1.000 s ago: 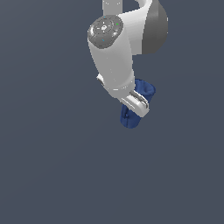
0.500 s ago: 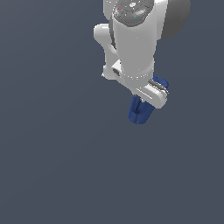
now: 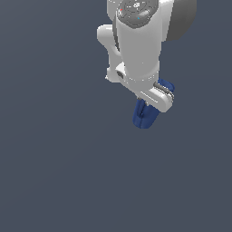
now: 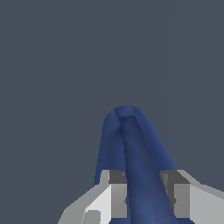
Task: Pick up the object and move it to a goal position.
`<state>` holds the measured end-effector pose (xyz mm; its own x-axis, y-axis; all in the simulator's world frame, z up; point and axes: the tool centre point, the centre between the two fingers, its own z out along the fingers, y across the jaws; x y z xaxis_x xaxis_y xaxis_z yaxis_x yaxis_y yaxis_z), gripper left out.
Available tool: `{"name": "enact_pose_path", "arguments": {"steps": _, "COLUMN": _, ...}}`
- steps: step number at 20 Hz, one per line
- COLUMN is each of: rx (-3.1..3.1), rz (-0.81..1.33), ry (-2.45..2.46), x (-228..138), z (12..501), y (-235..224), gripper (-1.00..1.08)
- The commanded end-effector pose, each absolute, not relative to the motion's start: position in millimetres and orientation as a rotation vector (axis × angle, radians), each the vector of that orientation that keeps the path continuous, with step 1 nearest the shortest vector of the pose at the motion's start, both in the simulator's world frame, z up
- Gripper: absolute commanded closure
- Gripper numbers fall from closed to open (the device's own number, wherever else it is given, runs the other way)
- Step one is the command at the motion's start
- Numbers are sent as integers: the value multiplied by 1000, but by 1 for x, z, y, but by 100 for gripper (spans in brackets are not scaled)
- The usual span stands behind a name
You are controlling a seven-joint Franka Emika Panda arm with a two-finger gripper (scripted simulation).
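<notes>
The white arm (image 3: pixel 136 50) reaches down from the top of the exterior view, and the dark blue mug (image 3: pixel 145 114) hangs under its wrist, above the plain grey surface (image 3: pixel 54 172). The jaws of the gripper (image 4: pixel 143 192) are closed on the mug, one grey finger (image 4: pixel 117 192) on each side. The long axis of the mug runs across the fingers. I cannot tell where the handle is.
</notes>
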<state>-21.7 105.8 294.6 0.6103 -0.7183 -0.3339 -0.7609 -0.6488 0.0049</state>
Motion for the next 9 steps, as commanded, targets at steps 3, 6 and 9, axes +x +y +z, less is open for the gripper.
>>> {"name": "enact_pose_path", "arguments": {"steps": 3, "rx": -2693, "rz": 462, "ry": 1242, "x": -28, "z": 310, "y": 113, "gripper": 108}}
{"name": "enact_pose_path", "arguments": {"steps": 6, "rx": -2693, "rz": 462, "ry": 1242, "x": -33, "z": 318, "y": 117, "gripper": 108}}
{"name": "enact_pose_path", "arguments": {"steps": 9, "rx": -2694, "rz": 461, "ry": 1243, "x": -35, "z": 321, "y": 119, "gripper": 108}}
